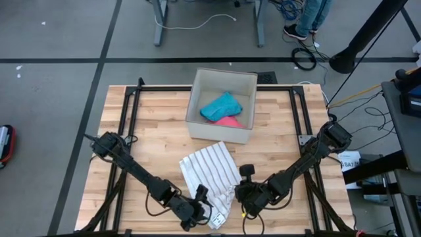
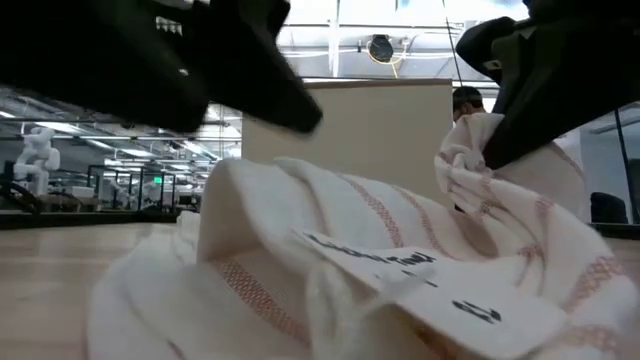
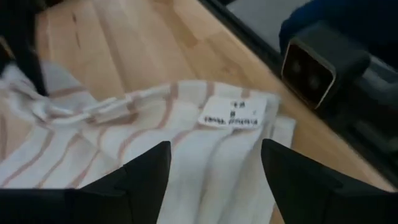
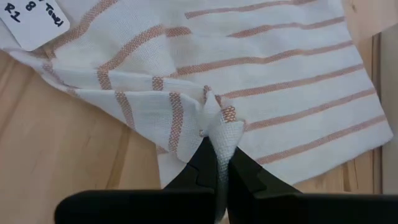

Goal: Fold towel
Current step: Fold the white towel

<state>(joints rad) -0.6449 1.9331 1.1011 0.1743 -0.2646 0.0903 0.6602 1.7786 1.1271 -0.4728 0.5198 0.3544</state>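
Note:
A white towel with thin reddish stripes (image 1: 209, 172) lies crumpled on the wooden table, in front of the box. Its printed label (image 3: 233, 113) is at the near corner. My left gripper (image 3: 214, 168) stands open just over that near part, one finger on each side of the label area, with nothing between them. My right gripper (image 4: 217, 155) is at the towel's near right side (image 1: 237, 192), shut on a bunched bit of the cloth. In the low view the towel (image 2: 330, 240) rises in rumpled folds toward the right gripper. My right gripper pinches a small gathered bunch of the towel (image 4: 219, 127) between its two fingers, several layers crumpled together. The fingers come slanting down from the table's right. The pinched peak (image 2: 468, 150) is raised off the table; the cloth around it lies slack on the wood.
An open cardboard box (image 1: 217, 131) stands behind the towel, with a blue cloth (image 1: 220, 105) and a pink cloth (image 1: 230, 122) inside. Black frame rails (image 1: 131, 105) run along the table's sides and far edge. A person's legs (image 1: 309, 16) show on the floor beyond.

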